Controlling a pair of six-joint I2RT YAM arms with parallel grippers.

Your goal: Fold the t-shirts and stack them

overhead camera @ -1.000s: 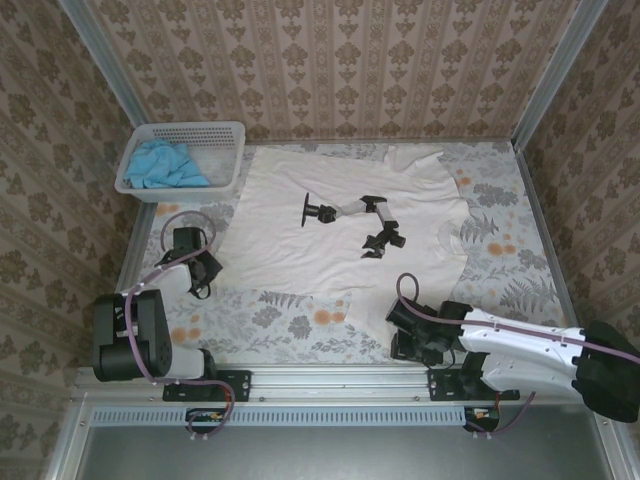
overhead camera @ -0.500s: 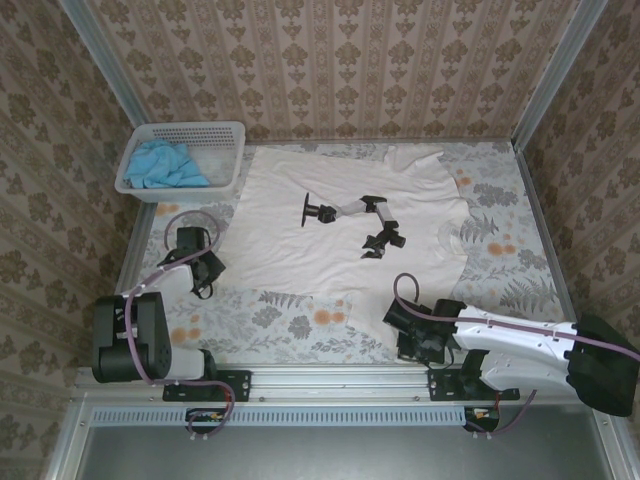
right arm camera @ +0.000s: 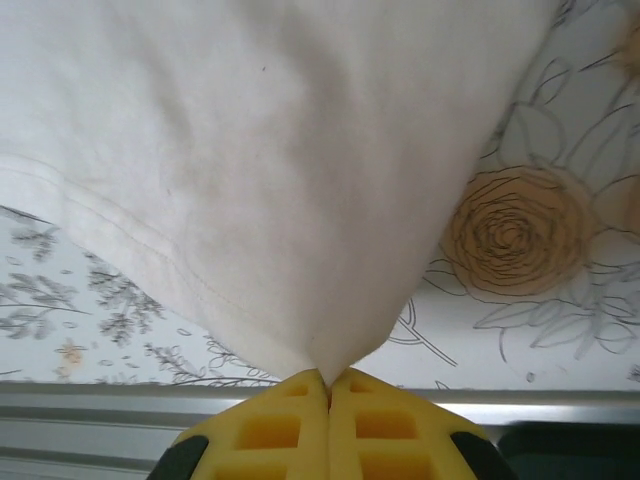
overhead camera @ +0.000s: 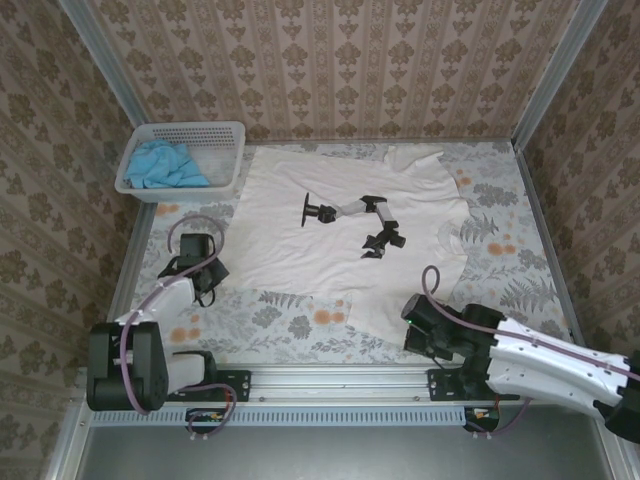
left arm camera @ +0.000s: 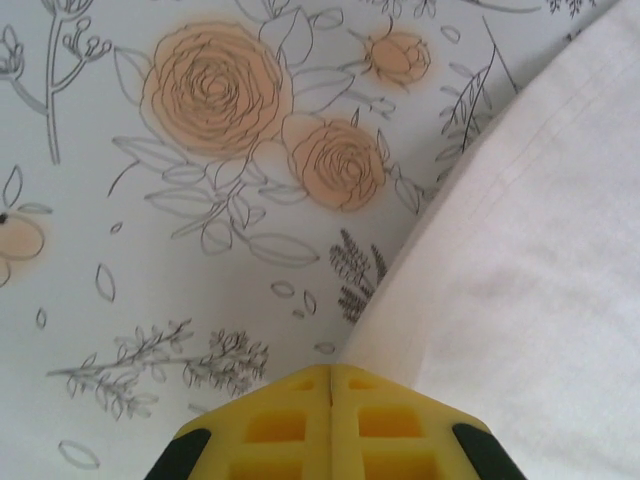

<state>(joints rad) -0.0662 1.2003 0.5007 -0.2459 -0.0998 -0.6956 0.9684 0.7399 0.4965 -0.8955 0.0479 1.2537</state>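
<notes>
Your cream-white t-shirt (overhead camera: 290,250) lay spread flat in the middle of the worktop (overhead camera: 300,322). At its 5 o'clock hem corner, your right end effector (right arm camera: 328,380) was grasping the cloth, which was drawn to a point. Your left end effector (left arm camera: 330,378) sat clenched at the 8 o'clock hem edge. The sky-blue t-shirt (overhead camera: 165,165) lay bunched in the basket (overhead camera: 228,130) at 10 o'clock.

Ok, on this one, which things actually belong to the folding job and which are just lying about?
Part of the job:
- cream-white t-shirt, spread flat
- left hand and right hand, each shut at a near corner of the cream shirt

Just lying about:
- sky-blue t-shirt, bunched in the white basket
- white basket
- floral table cover
</notes>
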